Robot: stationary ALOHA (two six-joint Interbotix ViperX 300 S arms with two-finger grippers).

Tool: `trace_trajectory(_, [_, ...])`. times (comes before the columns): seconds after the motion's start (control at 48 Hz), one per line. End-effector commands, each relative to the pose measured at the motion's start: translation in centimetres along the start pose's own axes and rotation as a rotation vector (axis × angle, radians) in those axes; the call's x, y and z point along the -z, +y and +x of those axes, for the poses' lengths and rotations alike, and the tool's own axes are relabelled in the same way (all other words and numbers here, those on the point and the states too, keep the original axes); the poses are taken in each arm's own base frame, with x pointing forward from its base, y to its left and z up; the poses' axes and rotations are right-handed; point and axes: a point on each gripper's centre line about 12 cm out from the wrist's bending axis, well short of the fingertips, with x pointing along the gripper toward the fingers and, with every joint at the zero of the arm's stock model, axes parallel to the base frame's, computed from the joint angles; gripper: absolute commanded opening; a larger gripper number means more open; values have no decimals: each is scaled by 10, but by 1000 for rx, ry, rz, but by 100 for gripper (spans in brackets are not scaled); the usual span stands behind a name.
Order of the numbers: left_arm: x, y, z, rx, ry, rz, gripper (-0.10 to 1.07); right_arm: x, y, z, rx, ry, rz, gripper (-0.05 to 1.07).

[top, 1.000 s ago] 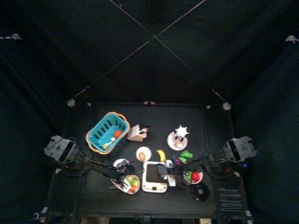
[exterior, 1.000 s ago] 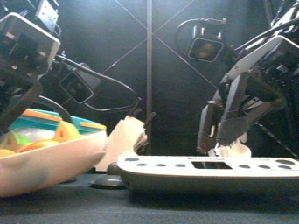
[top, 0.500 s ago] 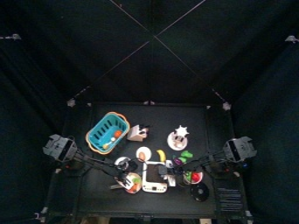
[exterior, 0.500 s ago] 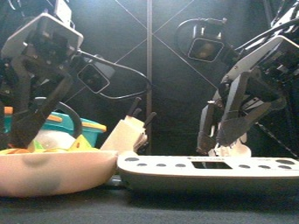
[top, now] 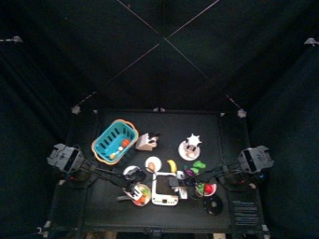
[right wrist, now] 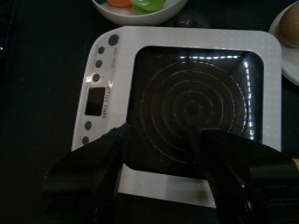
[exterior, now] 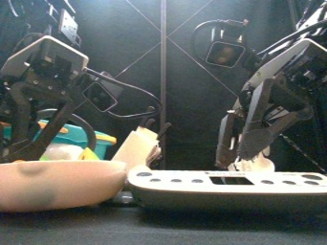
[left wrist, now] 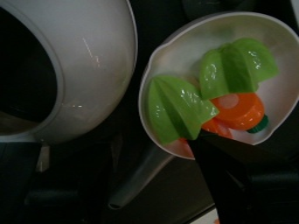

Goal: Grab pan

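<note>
Pan [left wrist: 59,70], toy vegetable bowl [left wrist: 222,83] beside it

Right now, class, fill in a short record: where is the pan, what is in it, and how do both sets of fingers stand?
pan: white, with a handle, not held
contents: green and orange toy vegetables
left fingers: open, close over the pan, holding nothing
right fingers: open, above the white cooktop, holding nothing
basket: teal, on the table's left side
</note>
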Motion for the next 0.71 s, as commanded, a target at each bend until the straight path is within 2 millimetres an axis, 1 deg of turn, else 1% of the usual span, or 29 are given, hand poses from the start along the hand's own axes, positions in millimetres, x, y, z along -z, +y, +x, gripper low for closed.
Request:
trace_trajectory(0.0, [-4,-4,-3,9,-10,2,89,-10,2,-3,-6,-32,3,89])
trace_trajectory(0.188, [-4,-3,-1,3,-6,-1,77,-10,2,-3,-6,-32,1,89])
trace_trajectory(0.417, [-4,-1,2,-4,-2,-3,65,-10,2,-3,-6,-30,3,89])
trace_trajectory(0.688, [-4,-3,-6,13,-10,1,52,-10,2,-3,-6,-30,3,89])
